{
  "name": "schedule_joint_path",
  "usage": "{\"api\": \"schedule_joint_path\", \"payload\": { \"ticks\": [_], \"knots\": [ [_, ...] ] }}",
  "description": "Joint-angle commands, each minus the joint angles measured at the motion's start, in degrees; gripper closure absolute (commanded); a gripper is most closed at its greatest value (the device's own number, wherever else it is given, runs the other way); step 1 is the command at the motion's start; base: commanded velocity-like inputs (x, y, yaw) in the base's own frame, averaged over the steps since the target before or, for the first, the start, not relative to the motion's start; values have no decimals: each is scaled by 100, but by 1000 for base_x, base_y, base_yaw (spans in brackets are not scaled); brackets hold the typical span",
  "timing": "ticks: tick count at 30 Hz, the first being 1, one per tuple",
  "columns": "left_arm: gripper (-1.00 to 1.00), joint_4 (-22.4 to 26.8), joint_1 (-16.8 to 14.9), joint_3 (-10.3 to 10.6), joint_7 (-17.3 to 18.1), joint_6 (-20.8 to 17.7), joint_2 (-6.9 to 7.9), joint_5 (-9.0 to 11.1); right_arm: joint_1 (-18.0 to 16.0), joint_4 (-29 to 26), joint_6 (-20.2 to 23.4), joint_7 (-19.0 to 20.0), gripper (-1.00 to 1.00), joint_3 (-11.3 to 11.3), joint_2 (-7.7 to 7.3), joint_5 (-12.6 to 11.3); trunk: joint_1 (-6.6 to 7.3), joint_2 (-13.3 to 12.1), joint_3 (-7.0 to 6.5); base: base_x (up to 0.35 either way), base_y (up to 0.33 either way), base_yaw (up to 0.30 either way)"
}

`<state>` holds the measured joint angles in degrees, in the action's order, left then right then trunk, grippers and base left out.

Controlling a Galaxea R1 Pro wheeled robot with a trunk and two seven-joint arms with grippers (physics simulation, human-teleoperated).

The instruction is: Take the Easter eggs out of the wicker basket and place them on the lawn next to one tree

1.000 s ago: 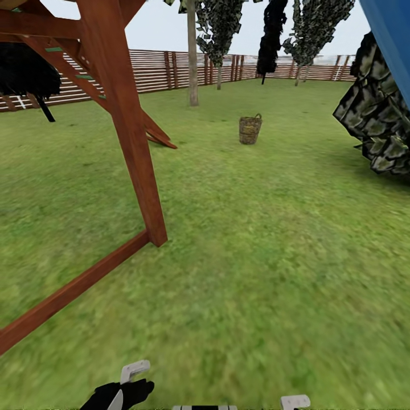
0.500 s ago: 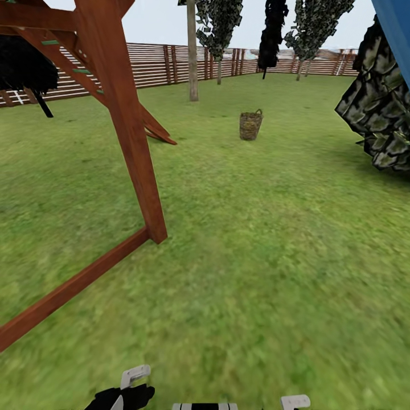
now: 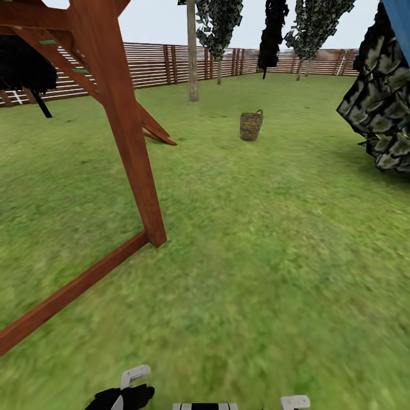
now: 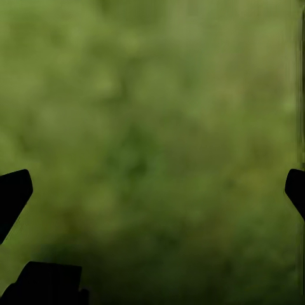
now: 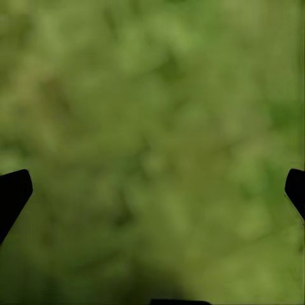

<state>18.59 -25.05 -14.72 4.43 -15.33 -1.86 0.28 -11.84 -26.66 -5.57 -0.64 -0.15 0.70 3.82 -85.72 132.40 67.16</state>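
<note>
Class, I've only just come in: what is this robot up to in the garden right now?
Nothing is being handled yet. The robot stands on the lawn facing the wicker basket, which sits well ahead of it, apart from the bare tree trunk beyond. A wooden playset frame rises at the left. The left gripper and right gripper are open over grass, holding nothing. No eggs can be made out.

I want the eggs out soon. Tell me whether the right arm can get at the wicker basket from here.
Probably not yet. The wicker basket stands far off across the lawn, short of the tree, well past the right gripper, whose open jaws hang over grass. Open grass lies between; the base should drive closer first.
</note>
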Motion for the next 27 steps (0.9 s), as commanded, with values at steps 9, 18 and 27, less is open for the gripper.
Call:
{"api": "schedule_joint_path", "payload": {
  "ticks": [9, 18, 27],
  "knots": [
    [-100, 13, -2, -39, 23, -41, -2, -1, -2, 3, -14, -7, -100, -7, 1, 42, -2, 1, 4, 323, 0, 0],
    [-100, 5, 0, -39, 23, -41, -3, 7, -2, 3, -14, -7, -100, -11, 1, 48, -2, 1, 4, 328, 0, 0],
    [-100, 3, -2, -36, 23, -41, -7, 7, -2, 3, -14, -7, -100, -17, 1, 46, -2, 1, 4, 328, 0, 0]
  ]
}}
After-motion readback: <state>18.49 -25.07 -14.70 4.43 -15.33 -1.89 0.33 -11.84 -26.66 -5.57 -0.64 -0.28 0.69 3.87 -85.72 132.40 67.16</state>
